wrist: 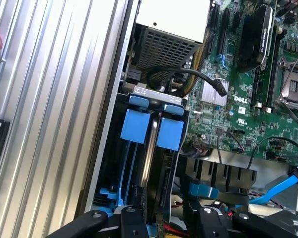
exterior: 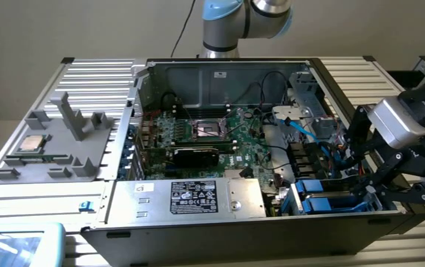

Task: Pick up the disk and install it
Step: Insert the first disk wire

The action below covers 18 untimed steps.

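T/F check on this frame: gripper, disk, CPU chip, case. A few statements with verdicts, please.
1. The gripper is at the drive bay, on the exterior view's right. True.
2. The CPU chip sits in the motherboard socket. False: it lies on the grey tray outside the case.
3. The case is open, with the motherboard exposed. True.
4. The disk lies flat on the table. False: it stands on edge in the drive bay, close to the gripper.
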Tool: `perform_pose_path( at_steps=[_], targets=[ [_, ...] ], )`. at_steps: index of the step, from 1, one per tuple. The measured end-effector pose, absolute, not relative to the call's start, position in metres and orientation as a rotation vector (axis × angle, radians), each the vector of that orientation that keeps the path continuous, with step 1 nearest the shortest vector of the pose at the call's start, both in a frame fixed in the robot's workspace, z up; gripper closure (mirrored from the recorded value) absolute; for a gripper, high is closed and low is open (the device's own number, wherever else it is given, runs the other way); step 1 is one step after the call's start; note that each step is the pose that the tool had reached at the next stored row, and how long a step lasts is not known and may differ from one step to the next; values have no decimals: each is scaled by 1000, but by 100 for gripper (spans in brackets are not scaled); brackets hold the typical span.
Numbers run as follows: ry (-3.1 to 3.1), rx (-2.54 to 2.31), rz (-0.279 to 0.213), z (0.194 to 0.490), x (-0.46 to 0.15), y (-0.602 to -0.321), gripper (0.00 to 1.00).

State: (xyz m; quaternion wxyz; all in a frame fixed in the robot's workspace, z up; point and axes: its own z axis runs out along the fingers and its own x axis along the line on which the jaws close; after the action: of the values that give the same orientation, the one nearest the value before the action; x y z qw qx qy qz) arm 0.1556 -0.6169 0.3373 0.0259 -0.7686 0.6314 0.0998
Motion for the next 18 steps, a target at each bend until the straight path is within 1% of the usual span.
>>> perform_pose_path(
  at_steps=[2, 4, 5, 7, 14, 18],
  targets=[
    [1950, -2377, 315, 337, 156, -617, 60],
    [1950, -2379, 323, 336, 157, -617, 73],
    [1950, -2380, 328, 336, 158, -617, 73],
    [1950, -2382, 338, 336, 159, -617, 84],
    [1950, -2387, 341, 341, 160, -616, 84],
    [1969, -2406, 313, 347, 160, -611, 84]
  ],
)
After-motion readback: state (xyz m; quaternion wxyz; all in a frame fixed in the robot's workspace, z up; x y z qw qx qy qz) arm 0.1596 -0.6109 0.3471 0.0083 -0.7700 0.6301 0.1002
